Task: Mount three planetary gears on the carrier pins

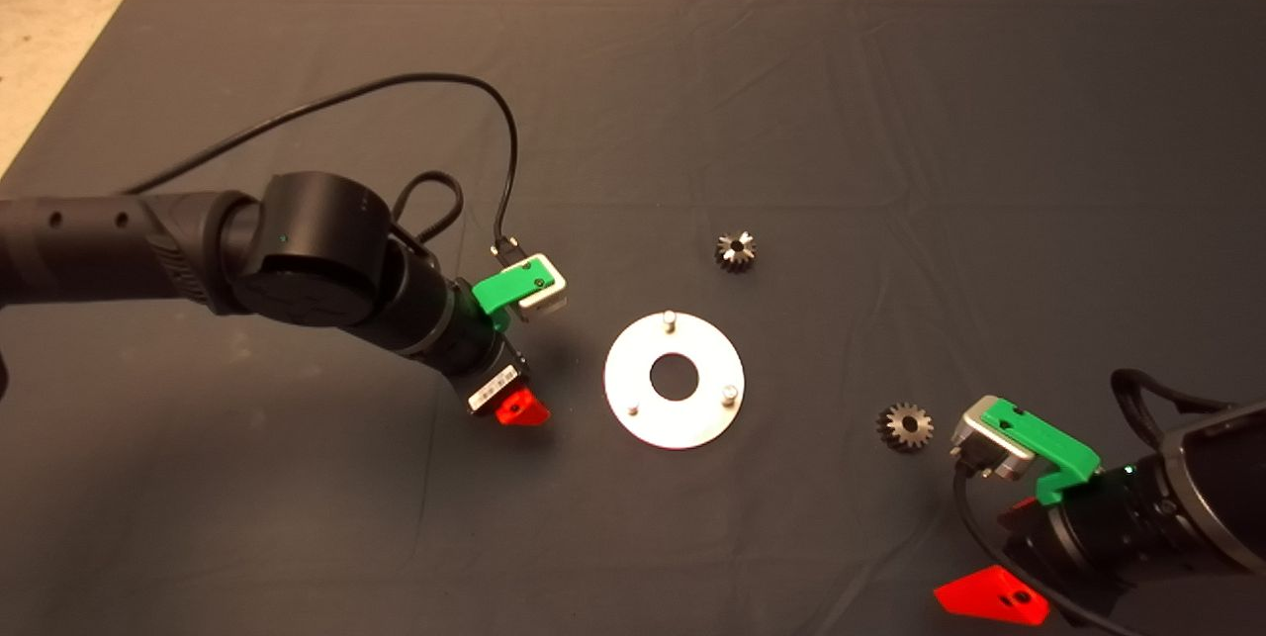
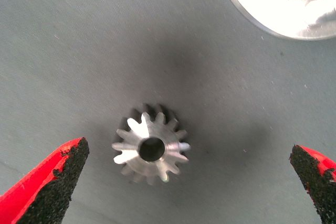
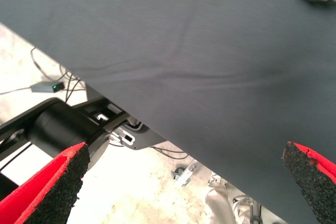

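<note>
Hovering over a gear (image 2: pixel 151 149), the left gripper (image 2: pixel 189 182) has wide-open jaws straddling it; next, lower and close. Right gripper (image 3: pixel 184 182) waits open.

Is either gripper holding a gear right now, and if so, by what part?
Neither. The left gripper is open, fingers either side of a planetary gear lying on the mat, apart from it. The right gripper waits open at the mat's lower right.
</note>
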Available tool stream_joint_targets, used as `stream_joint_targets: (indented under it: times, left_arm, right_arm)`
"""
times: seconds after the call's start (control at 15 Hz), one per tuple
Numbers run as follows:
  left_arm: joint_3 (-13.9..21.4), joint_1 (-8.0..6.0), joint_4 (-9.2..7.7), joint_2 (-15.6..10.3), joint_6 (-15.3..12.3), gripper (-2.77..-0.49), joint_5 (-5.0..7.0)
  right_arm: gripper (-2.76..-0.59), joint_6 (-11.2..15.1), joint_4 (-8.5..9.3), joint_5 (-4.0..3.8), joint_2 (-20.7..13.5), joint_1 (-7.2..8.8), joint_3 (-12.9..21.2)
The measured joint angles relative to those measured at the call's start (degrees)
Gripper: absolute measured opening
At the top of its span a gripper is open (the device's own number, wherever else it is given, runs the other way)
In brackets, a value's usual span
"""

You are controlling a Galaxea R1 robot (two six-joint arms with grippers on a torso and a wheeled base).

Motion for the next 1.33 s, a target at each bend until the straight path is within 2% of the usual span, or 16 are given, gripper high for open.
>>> stream_joint_targets:
  times: [0.07, 0.2, 0.47, 0.6, 0.73, 1.0, 1.2, 1.33]
  left_arm:
    - [0.0, -0.01, 0.61, -0.2, 0.0, -0.49, -0.17]
    - [0.0, 0.11, 1.11, -0.3, 0.0, -0.49, -1.24]
    - [0.0, 2.18, 2.00, -2.3, 0.0, -0.49, -3.34]
    - [0.0, 2.84, 3.15, -2.5, 0.2, -0.49, -3.58]
    - [0.0, 2.84, 3.60, -2.5, 0.2, -0.49, -3.85]
    - [0.0, 3.86, 3.69, -2.5, 1.4, -0.49, -3.94]
    - [-0.2, 4.77, 3.79, -2.5, 2.0, -0.49, -5.67]
    - [-0.6, 5.40, 4.15, -2.5, 2.3, -0.49, -6.01]
  right_arm:
    - [-0.60, 0.0, 0.00, -0.16, -0.6, 0.00, 0.0]
    - [-0.60, 0.0, 0.01, -0.16, -0.6, 0.00, 0.0]
    - [-0.60, 0.0, 0.23, -0.05, -0.5, 0.00, 0.0]
    - [-0.61, 0.0, 0.41, -0.07, -0.5, 0.00, 0.0]
    - [-0.60, 0.0, 0.80, -0.05, -0.5, 0.00, 0.0]
    - [-0.60, 0.0, 1.50, -0.05, -0.5, 0.00, 0.0]
    - [-0.60, 0.0, 1.83, -0.03, -0.5, 0.02, 0.0]
    - [-0.61, 0.0, 1.91, -0.05, -0.5, 0.02, 0.0]
